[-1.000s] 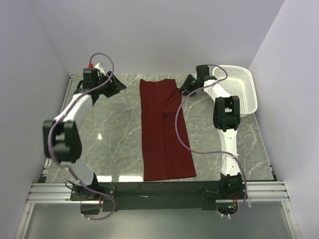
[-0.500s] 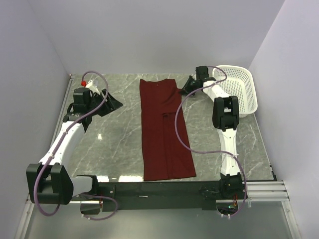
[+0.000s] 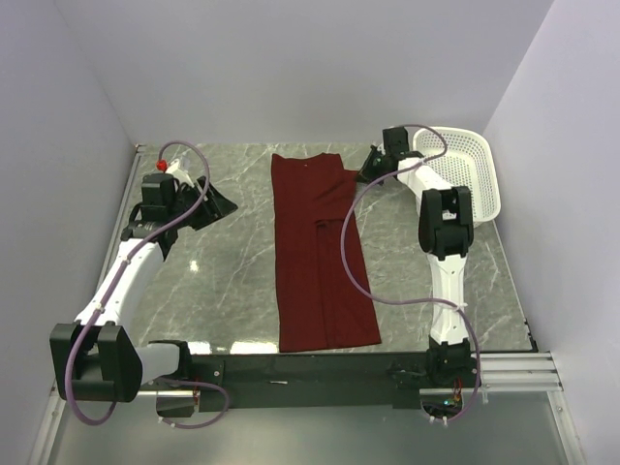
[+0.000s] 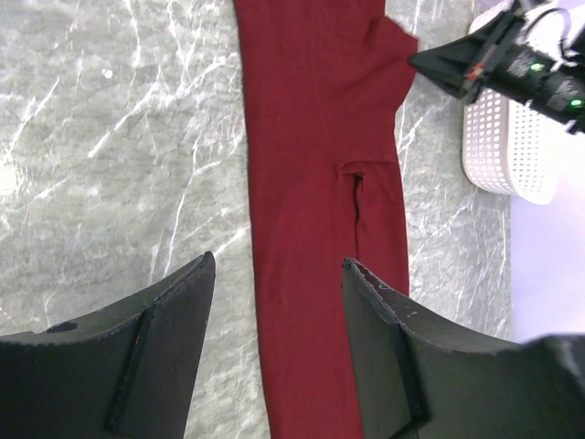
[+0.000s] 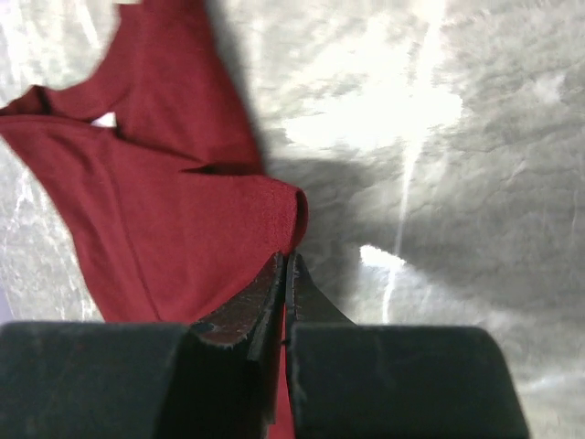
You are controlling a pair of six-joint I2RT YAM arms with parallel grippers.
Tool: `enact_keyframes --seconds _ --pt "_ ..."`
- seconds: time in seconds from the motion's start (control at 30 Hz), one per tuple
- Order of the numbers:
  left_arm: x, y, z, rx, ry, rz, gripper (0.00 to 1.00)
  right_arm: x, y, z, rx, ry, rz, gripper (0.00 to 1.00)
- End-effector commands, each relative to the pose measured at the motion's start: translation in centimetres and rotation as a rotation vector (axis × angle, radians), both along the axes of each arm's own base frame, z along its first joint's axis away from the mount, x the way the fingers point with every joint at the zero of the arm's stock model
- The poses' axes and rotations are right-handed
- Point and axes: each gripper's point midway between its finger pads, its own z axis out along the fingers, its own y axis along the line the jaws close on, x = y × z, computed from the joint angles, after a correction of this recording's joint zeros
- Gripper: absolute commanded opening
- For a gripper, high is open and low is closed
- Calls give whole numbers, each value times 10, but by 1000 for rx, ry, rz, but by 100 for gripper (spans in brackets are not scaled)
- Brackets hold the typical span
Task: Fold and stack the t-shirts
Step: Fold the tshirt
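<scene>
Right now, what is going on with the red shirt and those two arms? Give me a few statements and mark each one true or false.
1. The t-shirt lies on the table as one long narrow strip. True.
2. A folded shirt sits in the white basket. False: nothing shows inside it, and the only shirt is on the table.
3. The left tool is open and holds nothing, off to the shirt's left side. True.
4. The right tool gapes wide above the basket. False: it is shut, pinching the shirt's edge at its far right corner.
</scene>
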Motion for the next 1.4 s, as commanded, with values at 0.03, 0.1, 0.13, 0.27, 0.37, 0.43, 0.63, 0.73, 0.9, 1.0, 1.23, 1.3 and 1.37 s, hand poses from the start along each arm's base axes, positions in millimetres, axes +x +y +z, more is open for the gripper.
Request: enact_keyframes --seconds 0.03,0.1,0.13,0.27,0.37,0.43,0.63,0.73,0.9,1.0,1.23,1.3,1.37 --pt "-3 1 10 2 -48 -6 63 10 9 67 -45 -179 24 5" --pt "-4 1 10 1 -47 -9 63 9 12 69 -50 -190 32 5" --pt "-5 1 10 1 -47 -9 63 8 13 70 -56 -191 35 5" --pt "-6 1 9 3 -43 -10 63 7 29 74 -80 -213 80 5" --pt "-8 1 8 1 -41 -9 63 5 39 76 -106 -226 105 5" --pt "-9 1 8 3 -41 -10 63 1 50 76 -122 -232 129 6" --pt "-9 0 5 0 -34 -15 63 -8 74 83 -160 -267 180 6" --pt "-10 -1 5 -3 -33 -17 63 -10 84 83 -182 -277 206 7" --pt "-10 0 5 -1 -35 -15 63 -16 103 78 -211 -272 253 8" --pt "-11 1 4 2 -33 -15 63 -22 116 75 -233 -278 293 8" --pt "-10 0 4 -3 -33 -19 63 -54 152 64 -250 -269 526 40" --pt "-9 0 6 -3 -36 -19 63 -68 162 66 -206 -280 640 47" --pt "-9 0 7 -2 -38 -20 63 -77 156 72 -228 -312 712 51"
